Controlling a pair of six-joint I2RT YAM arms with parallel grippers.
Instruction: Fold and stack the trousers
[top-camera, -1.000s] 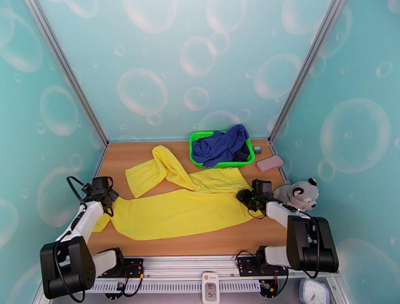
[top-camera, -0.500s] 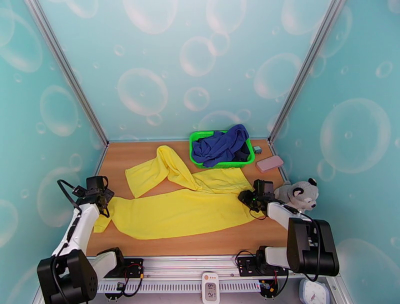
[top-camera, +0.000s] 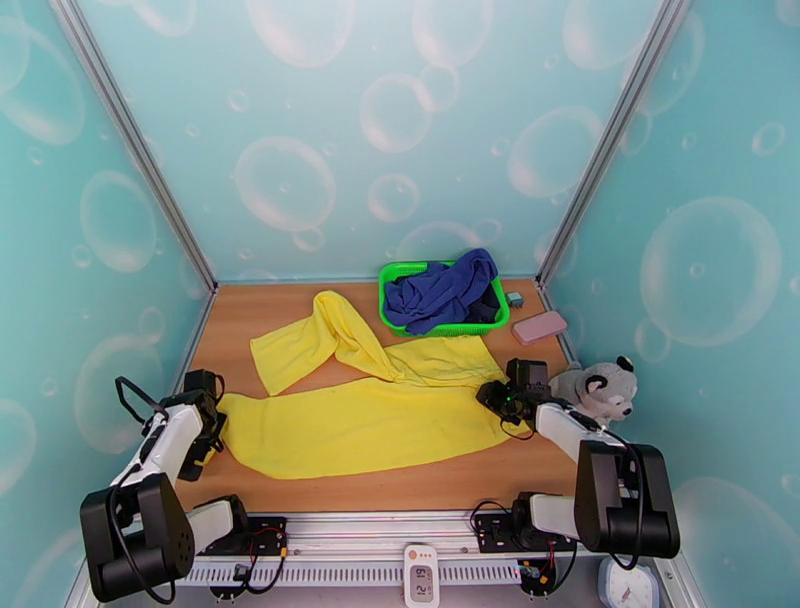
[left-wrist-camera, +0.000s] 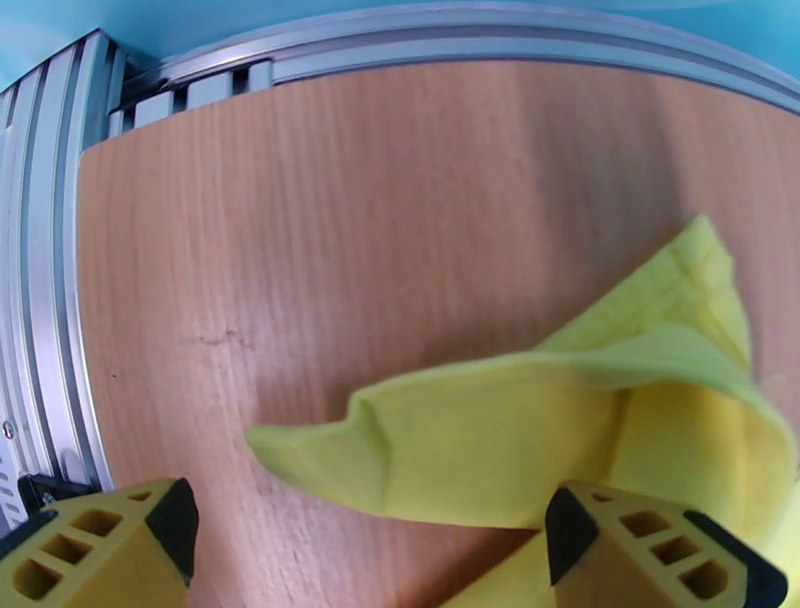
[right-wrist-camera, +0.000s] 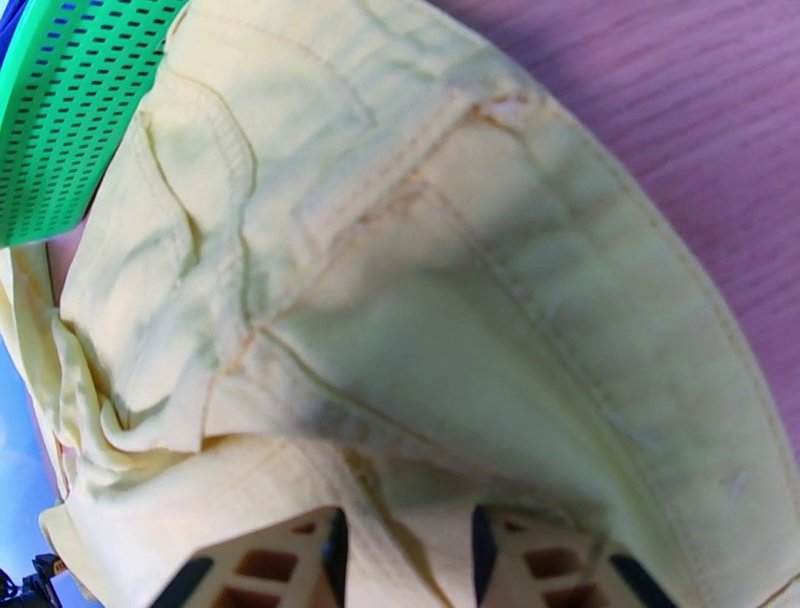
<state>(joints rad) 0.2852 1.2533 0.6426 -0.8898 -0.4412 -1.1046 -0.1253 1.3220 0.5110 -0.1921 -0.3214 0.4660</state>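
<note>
While the right jaws pinch the waist of the yellow trousers (top-camera: 360, 425), the left jaws stand wide apart, the near leg's hem (left-wrist-camera: 450, 440) just ahead between them; that leg stretches straight across the worktop (top-camera: 460, 480) from arm to arm.

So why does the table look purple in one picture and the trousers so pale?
Right wrist view: the colours are off, so the table reads purplish and the trousers washed-out yellow. Left wrist view: the same table looks brown, but the lens bends the metal rail into a curve. Top external view: even light, bright yellow, sharp.
</note>
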